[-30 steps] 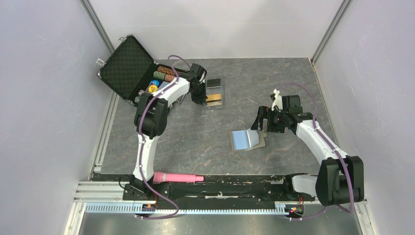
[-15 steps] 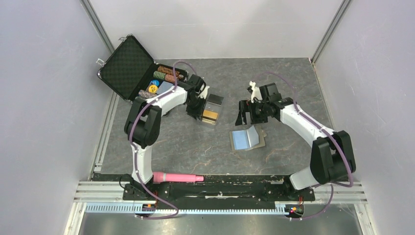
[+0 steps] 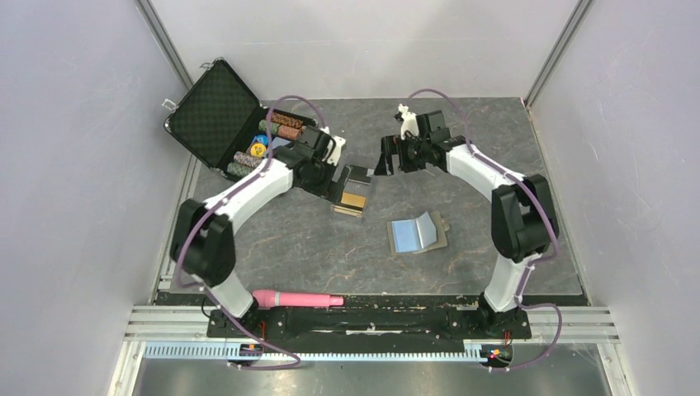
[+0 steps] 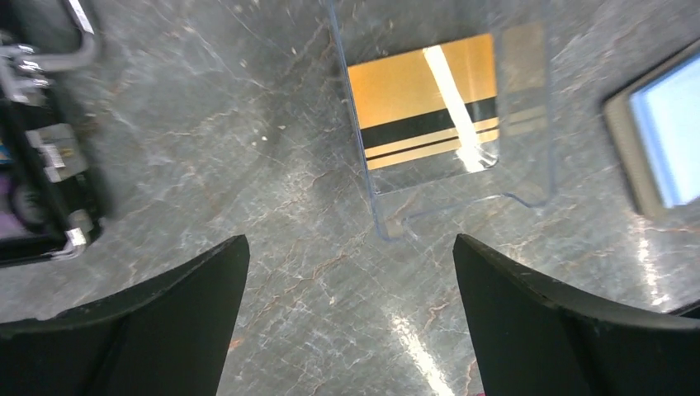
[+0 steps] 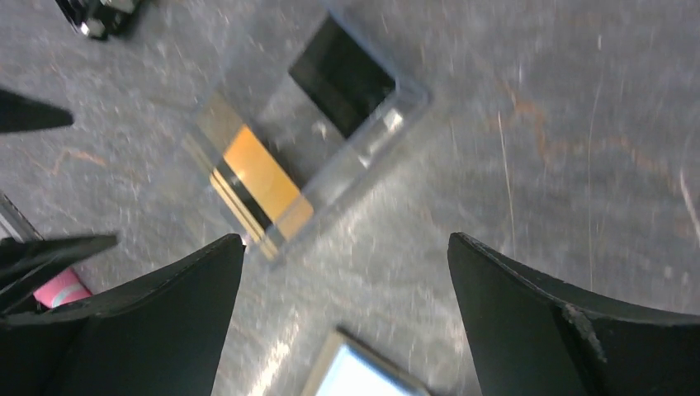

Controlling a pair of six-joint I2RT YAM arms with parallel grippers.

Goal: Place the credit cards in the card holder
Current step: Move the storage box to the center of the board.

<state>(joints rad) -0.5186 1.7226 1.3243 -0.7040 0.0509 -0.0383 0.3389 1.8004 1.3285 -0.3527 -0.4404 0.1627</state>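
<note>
As viewed from above, shows the credit cards (image 3: 356,190) lying in a shallow clear plastic tray (image 4: 388,224) on the grey marbled tabletop (image 3: 330,247), between the two grippers. Above the tabletop just short of a tray corner, the left gripper (image 4: 351,243), fingers (image 4: 157,330) spread wide and holding nothing; over the tray's other side, the right gripper (image 5: 347,239), fingers (image 5: 569,330) likewise wide apart and empty. At one end of the tray, the orange-gold card (image 4: 423,99), black-striped and glossy enough to carry a streak of glare; at the other end, the black card (image 5: 342,74); between them a glare-washed patch, possibly the third card, not told for certain. Apart from the tray and nearer the arm bases, the card holder (image 3: 418,235), lying open, pale blue lining up, taupe rim showing. Judged thin, stiff, light and slippery: hard to pinch flat against the tray floor, so probably best taken by a short edge, tipped up against the tray wall or slid over it first. Tray probably light and apt to skid under a push; holder probably soft, liable to shift as a card goes in. Aside, an open black case (image 3: 216,115) of poker chips and a pink cylinder (image 3: 297,299)
</note>
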